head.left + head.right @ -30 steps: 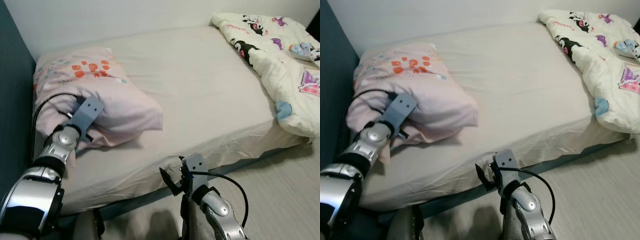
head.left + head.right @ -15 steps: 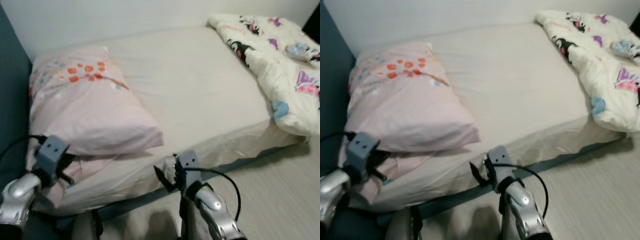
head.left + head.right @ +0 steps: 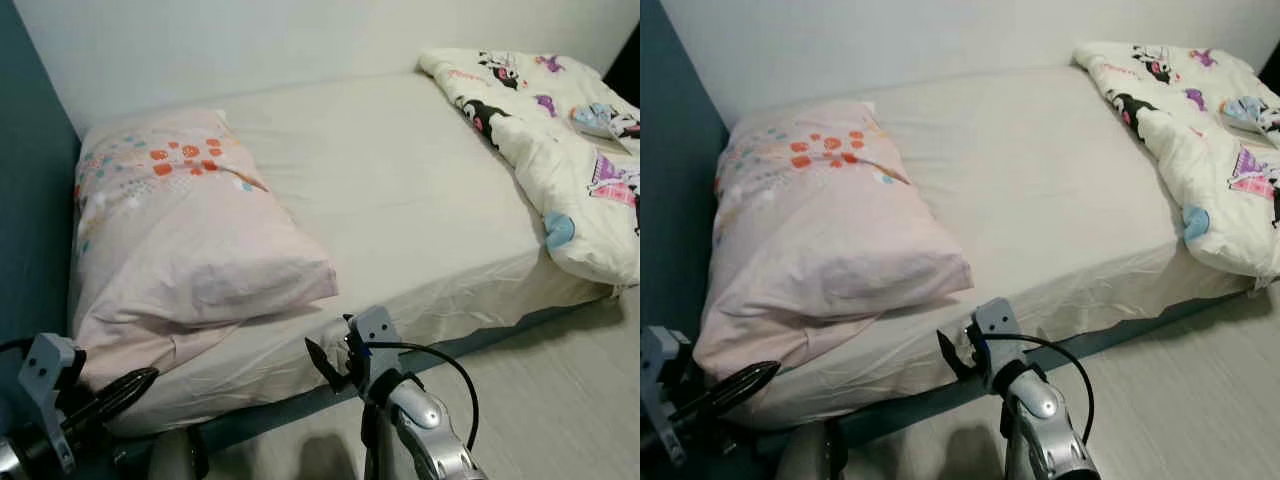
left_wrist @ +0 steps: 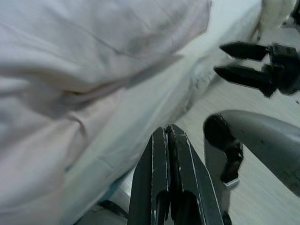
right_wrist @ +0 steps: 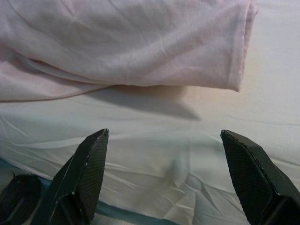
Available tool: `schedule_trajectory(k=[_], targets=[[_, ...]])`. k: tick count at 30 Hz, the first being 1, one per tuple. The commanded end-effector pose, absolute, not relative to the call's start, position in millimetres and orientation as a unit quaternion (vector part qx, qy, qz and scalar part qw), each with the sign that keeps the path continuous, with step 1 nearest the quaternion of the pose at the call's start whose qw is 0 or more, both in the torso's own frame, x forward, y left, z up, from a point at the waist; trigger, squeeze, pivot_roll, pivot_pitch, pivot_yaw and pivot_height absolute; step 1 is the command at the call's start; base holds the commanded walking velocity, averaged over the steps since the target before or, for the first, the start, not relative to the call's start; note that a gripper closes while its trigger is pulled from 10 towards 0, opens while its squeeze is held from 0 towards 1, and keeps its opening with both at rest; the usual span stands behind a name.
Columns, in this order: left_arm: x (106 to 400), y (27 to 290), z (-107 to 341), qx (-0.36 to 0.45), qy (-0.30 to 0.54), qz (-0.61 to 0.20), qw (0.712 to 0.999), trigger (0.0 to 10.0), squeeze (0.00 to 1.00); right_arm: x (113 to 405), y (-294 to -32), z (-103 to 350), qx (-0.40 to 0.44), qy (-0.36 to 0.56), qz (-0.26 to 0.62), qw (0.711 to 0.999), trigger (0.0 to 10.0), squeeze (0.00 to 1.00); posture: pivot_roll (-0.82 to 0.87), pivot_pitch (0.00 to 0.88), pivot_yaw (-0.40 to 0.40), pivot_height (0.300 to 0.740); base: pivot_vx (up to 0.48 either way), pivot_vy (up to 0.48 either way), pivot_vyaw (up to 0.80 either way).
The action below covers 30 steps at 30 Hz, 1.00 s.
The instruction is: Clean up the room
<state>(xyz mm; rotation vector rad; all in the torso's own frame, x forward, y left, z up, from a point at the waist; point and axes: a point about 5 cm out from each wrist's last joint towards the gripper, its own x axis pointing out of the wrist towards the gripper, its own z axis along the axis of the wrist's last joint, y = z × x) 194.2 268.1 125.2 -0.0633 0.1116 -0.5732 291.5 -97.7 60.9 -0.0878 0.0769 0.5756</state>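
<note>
1. Your pillow (image 3: 190, 235) lies at the head of the bed (image 3: 400, 200), beside the dark blue wall (image 3: 30, 230). Its long axis runs from the back wall toward you, and its near end hangs a little over the front edge of the mattress.
2. Your left gripper (image 3: 740, 385) sits low at the bed's front corner, just below that overhanging end, with its jaws pressed together and holding nothing. It is the nearer arm to the pillow.
3. Your right gripper (image 5: 164, 183) hovers at the front edge of the bed, jaws spread wide and empty. The pillow's near corner lies just ahead of it and up toward the wall.
4. The quilt (image 3: 560, 150) is bunched at the far end of the bed, well apart from both arms.
5. Between pillow and quilt the sheet is bare, so you have open room to slide the pillow. The wall closes off its left side.
</note>
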Motion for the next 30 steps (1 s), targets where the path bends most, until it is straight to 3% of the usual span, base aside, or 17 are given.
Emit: schedule_trajectory(k=[1,2,5,9,11,14,20,30], targets=[[202,268,118,-0.015,0.063,-0.204,0.977,10.0,0.0,291,-99,54,-0.042,0.054,0.276,0.959,10.0,0.0,0.05,0.127,-0.067,0.536,0.0,0.0,0.0],[202,268,118,-0.015,0.063,-0.204,0.977,10.0,0.0,291,-99,54,-0.042,0.054,0.276,0.959,10.0,0.0,0.05,0.127,-0.067,0.536,0.0,0.0,0.0],[217,253,87,0.027,0.087,-0.082,0.992,10.0,0.0,293,-102,41,-0.047,0.101,0.26,0.959,10.0,0.0,0.04,0.112,-0.066,0.536,0.0,0.0,0.0],[219,247,80,0.028,0.096,-0.07,0.993,10.0,0.0,293,-103,37,-0.051,0.113,0.257,0.958,10.0,0.0,0.04,0.11,-0.065,0.536,0.0,0.0,0.0],[222,238,61,-0.015,0.109,0.022,0.994,10.0,0.0,291,-108,31,-0.063,0.123,0.246,0.959,10.0,0.0,0.04,0.101,-0.063,0.536,0.0,0.0,0.0],[221,234,51,-0.047,0.103,0.077,0.991,10.0,0.0,289,-111,28,-0.066,0.124,0.241,0.96,10.0,0.0,0.03,0.095,-0.059,0.536,0.0,0.0,0.0],[214,233,42,-0.048,0.096,0.124,0.986,10.0,0.0,289,-115,27,-0.066,0.119,0.236,0.962,10.0,0.0,0.03,0.087,-0.062,0.536,0.0,0.0,0.0],[217,213,33,0.003,0.114,0.099,0.989,10.0,0.0,289,-120,24,-0.063,0.118,0.228,0.964,10.0,0.0,0.04,0.083,-0.065,0.536,0.0,0.0,0.0]])
